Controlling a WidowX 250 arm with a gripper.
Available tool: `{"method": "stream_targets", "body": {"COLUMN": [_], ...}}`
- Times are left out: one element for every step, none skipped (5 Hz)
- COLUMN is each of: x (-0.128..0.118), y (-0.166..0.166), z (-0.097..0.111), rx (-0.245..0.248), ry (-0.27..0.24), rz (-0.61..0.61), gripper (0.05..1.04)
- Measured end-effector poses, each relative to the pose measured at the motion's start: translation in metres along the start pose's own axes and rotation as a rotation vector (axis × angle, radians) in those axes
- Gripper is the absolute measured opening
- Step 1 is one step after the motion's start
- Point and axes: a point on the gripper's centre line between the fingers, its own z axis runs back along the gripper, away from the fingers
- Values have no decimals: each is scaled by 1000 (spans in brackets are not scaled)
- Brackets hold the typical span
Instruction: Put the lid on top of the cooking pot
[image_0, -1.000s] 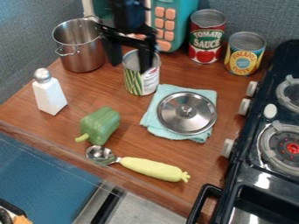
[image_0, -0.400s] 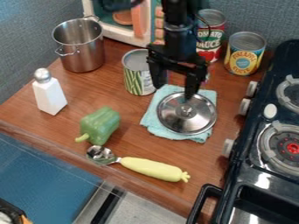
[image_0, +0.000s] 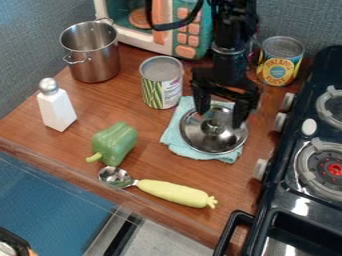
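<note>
The black gripper hangs over the far half of the lid, its two fingers spread apart with nothing held between them. Below it, the round silver lid lies knob up on a folded turquoise cloth. Part of the lid's far edge is hidden behind the fingers. At the back left of the counter stands the steel cooking pot, upright and uncovered, well to the left of the gripper.
A striped can stands between pot and gripper. Around the wooden counter are a white shaker, green pepper, yellow-handled spoon, pineapple can, toy microwave and stove.
The gripper has moved from above the striped can rightward and toward the camera, ending over the lid. The lid and pot have stayed in place.
</note>
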Motion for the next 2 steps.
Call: {"method": "stream_targets", "body": {"x": [5, 6], "y": [-1, 0], "z": [-5, -3], "rx": [-4, -10], "ry": [2, -3], "rz": [10, 11], "gripper": [976, 865]}}
